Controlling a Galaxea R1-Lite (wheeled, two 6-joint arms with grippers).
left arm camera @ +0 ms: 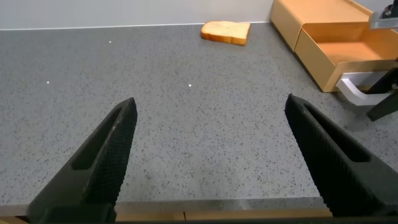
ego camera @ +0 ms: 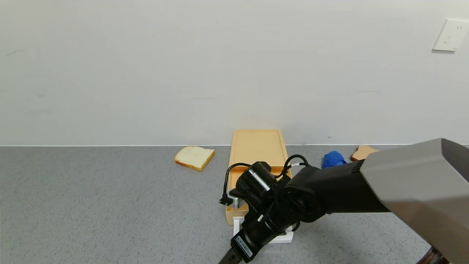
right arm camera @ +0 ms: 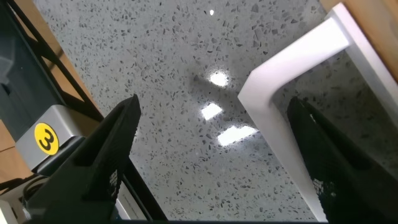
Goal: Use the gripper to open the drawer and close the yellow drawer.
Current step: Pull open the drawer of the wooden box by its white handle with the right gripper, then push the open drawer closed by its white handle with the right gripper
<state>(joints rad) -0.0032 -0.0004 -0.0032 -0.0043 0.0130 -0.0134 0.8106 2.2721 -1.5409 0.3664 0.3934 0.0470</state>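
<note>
The yellow drawer (ego camera: 256,154) stood on the grey speckled tabletop (ego camera: 91,205) with its far end against the white wall, and its inner tray was drawn partly out toward the robot. The white loop handle (ego camera: 282,238) projected from the near face of the tray and lay flat just above the tabletop.

The right claw (right arm camera: 211,155) hung over the near end of the drawer, with its arm reaching in from the robot's right. Its two dark fingers (right arm camera: 106,155) were spread apart. One finger sat inside the handle loop, beside the white bar (right arm camera: 280,99), while the other was outside it over bare tabletop; whether the inner finger touched the bar could not be made out, since the arm hid the contact from the head camera.

The left claw (left arm camera: 211,155) was held well above open tabletop to the robot's left of the drawer, its fingers wide apart and holding nothing.

One bread slice (ego camera: 194,157) lay left of the drawer near the wall. A blue rolled cloth (ego camera: 333,159) and a second bread slice (ego camera: 363,151) lay to the drawer's right, close beside each other.
</note>
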